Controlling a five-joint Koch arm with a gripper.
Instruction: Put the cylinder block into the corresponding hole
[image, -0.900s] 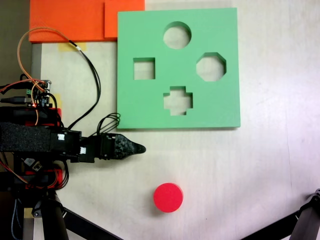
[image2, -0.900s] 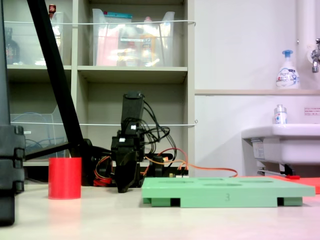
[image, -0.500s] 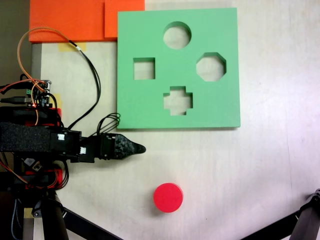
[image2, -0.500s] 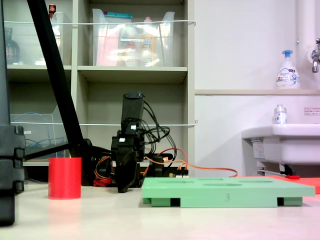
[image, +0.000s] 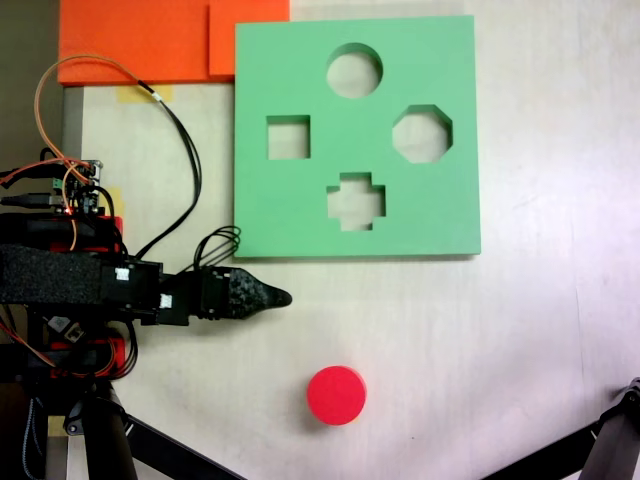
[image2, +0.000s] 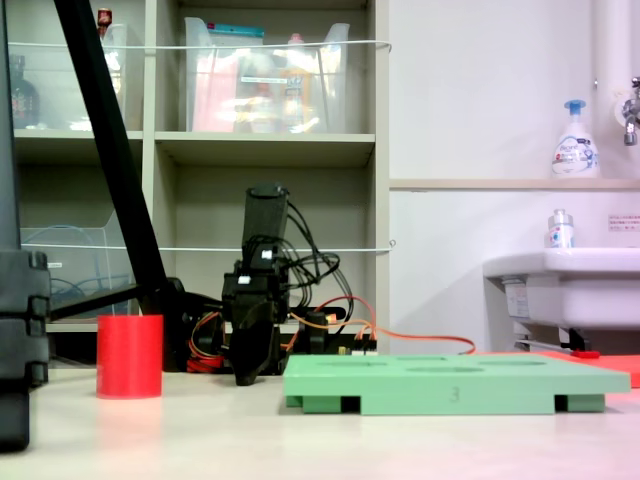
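Observation:
The red cylinder block (image: 336, 395) stands upright on the pale table, below the green foam board (image: 300, 200) in a fixed view; seen from the side it is at the left (image2: 129, 356). The round cut-out (image: 354, 70) lies near the board's top edge, with nothing in it. My black gripper (image: 283, 297) rests low just below the board's lower left corner, up and to the left of the cylinder and well apart from it. Its jaws taper together to one point, part open and holding nothing. From the side the gripper (image2: 243, 378) points down at the table, between cylinder and board (image2: 450, 380).
The board also has a square cut-out (image: 288, 137), an octagonal one (image: 422, 133) and a cross-shaped one (image: 356, 201). Orange foam sheets (image: 150, 40) lie at the top left. Tripod legs (image: 110, 440) cross the lower corners. Cables (image: 185, 150) loop beside the arm. A sink (image2: 560, 285) stands behind.

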